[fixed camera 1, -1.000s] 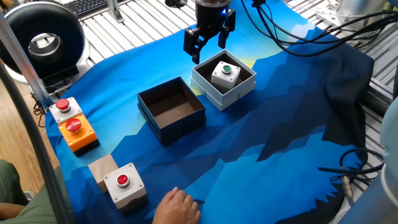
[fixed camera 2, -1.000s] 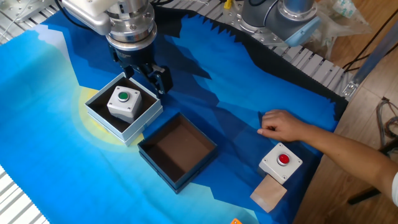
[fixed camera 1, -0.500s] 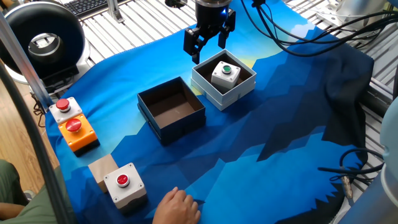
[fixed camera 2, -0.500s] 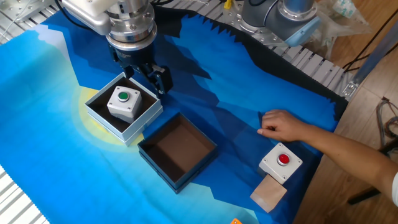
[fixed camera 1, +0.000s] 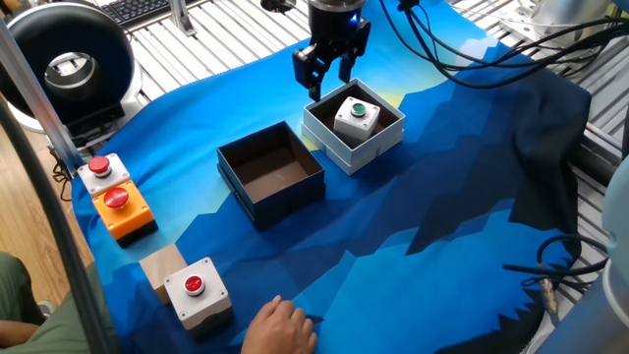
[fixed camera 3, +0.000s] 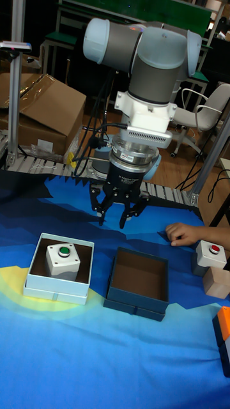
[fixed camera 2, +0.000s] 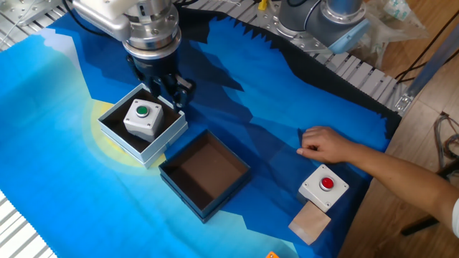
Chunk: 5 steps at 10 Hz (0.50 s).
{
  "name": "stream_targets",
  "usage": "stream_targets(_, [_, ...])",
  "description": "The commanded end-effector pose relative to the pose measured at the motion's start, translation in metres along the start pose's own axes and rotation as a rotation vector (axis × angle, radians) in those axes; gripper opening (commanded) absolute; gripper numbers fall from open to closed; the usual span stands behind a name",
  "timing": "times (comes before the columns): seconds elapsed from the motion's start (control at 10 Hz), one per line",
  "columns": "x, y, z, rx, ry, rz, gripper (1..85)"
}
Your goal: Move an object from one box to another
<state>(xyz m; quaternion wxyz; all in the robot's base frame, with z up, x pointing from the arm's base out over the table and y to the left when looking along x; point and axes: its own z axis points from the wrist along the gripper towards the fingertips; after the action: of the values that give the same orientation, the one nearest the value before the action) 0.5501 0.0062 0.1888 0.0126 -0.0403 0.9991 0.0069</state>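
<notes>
The light-grey unit with a green button (fixed camera 1: 356,117) (fixed camera 2: 143,118) (fixed camera 3: 62,259) sits upright inside the white-walled box (fixed camera 1: 378,149) (fixed camera 2: 125,147) (fixed camera 3: 54,294). The dark navy box (fixed camera 1: 285,206) (fixed camera 2: 183,193) (fixed camera 3: 134,305) stands right beside it, with nothing inside. My gripper (fixed camera 1: 325,81) (fixed camera 2: 172,99) (fixed camera 3: 113,220) hangs above the cloth just behind the far edge of the white box, pointing down. Its fingers are a small gap apart with nothing between them, and it touches neither the unit nor the box.
A person's hand (fixed camera 1: 280,326) (fixed camera 2: 326,145) (fixed camera 3: 182,234) rests on the blue cloth near a grey unit with a red button (fixed camera 1: 197,291) (fixed camera 2: 325,187) and a wooden block (fixed camera 1: 162,265). An orange red-button box (fixed camera 1: 120,206) and another small red-button unit (fixed camera 1: 101,169) sit at the cloth's edge.
The gap between the gripper's fingers looks narrower than in the earlier frames. The gripper has hardly shifted, and the boxes, the green-button unit and the hand have stayed put.
</notes>
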Motion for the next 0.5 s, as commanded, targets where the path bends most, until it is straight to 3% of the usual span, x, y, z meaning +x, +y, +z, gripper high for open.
stream_targets(0.0, [-0.0036, 0.002, -0.0003, -0.006, -0.015, -0.038, 1.0])
stream_targets(0.4, [0.0046, -0.0034, 0.0069, -0.015, -0.014, -0.061, 1.0])
